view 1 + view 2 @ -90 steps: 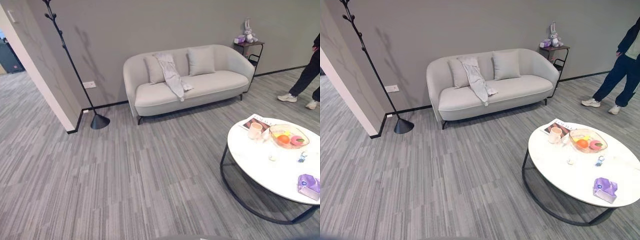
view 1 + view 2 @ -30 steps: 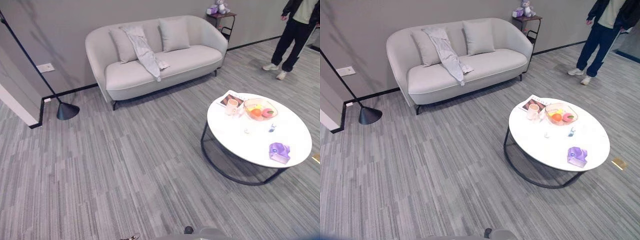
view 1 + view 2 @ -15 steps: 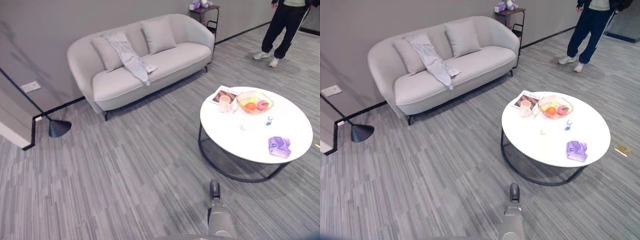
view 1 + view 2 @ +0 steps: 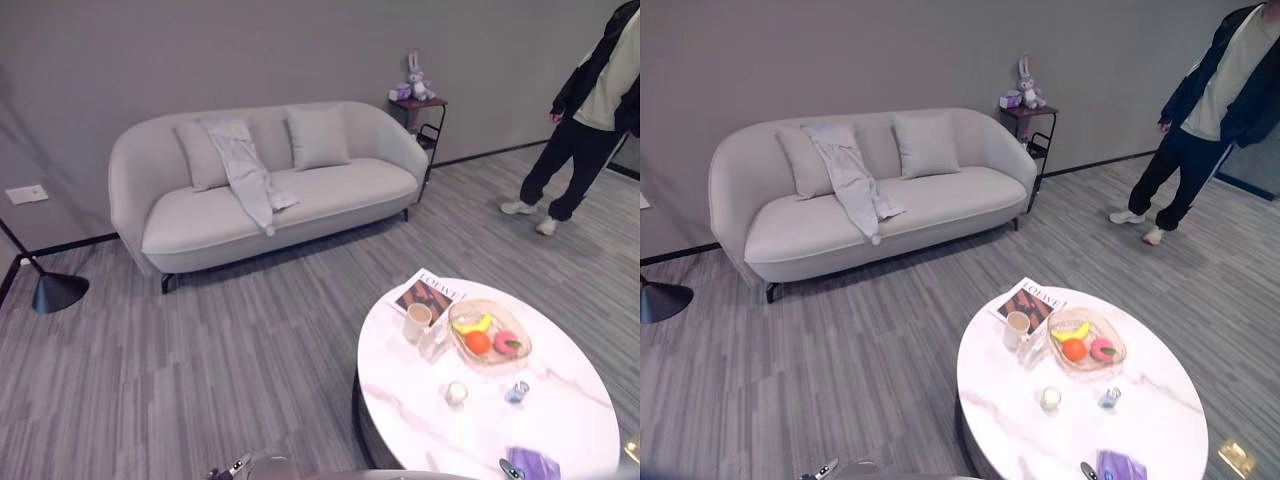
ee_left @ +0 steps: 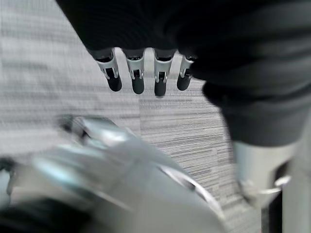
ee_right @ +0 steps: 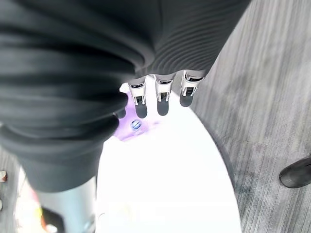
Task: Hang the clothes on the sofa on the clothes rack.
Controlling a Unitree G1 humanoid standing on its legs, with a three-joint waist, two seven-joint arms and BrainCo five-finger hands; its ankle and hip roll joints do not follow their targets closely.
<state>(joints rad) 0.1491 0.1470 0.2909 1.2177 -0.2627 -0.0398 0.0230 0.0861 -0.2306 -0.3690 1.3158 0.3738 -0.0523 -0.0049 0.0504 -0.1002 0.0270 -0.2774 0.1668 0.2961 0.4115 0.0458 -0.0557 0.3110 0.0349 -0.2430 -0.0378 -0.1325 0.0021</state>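
Observation:
A light grey garment (image 4: 245, 170) hangs over the back of the pale sofa (image 4: 330, 195) and trails down onto its seat, between two cushions. The clothes rack's black cone foot (image 4: 57, 292) stands on the floor at the far left, with a short piece of its thin pole above it. My left hand (image 5: 138, 77) hangs over the grey floor with straight fingers and nothing in it. My right hand (image 6: 160, 99) hangs open above the round white table (image 6: 165, 179), apart from the garment.
The white marble table (image 4: 400, 400) at the lower right carries a cup (image 4: 417, 320), a magazine (image 4: 432, 295), a fruit bowl (image 4: 488, 338) and a purple pack (image 6: 138, 127). A side table with a plush rabbit (image 4: 415, 75) stands right of the sofa. A person (image 4: 590, 120) stands at the far right.
The camera has swung and moved: the table now lies close at the lower right, and the rack sits at the left edge. The garment lies as before on the sofa.

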